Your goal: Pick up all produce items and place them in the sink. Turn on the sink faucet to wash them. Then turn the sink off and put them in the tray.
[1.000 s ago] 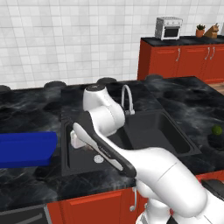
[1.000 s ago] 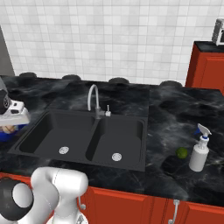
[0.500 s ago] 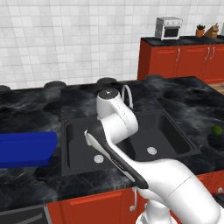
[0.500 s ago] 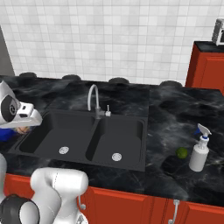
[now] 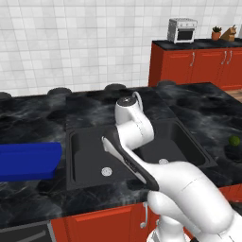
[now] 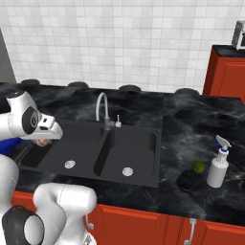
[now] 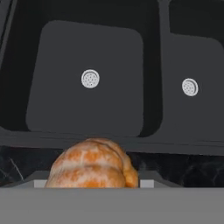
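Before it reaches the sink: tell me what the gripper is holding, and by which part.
The gripper holds the tan lumpy produce piece. The fingers are hidden behind it, so the exact place of the hold cannot be told.

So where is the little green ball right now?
The green ball sits on the black counter to the right of the sink, just left of the white spray bottle. In the left base view it is at the far right.
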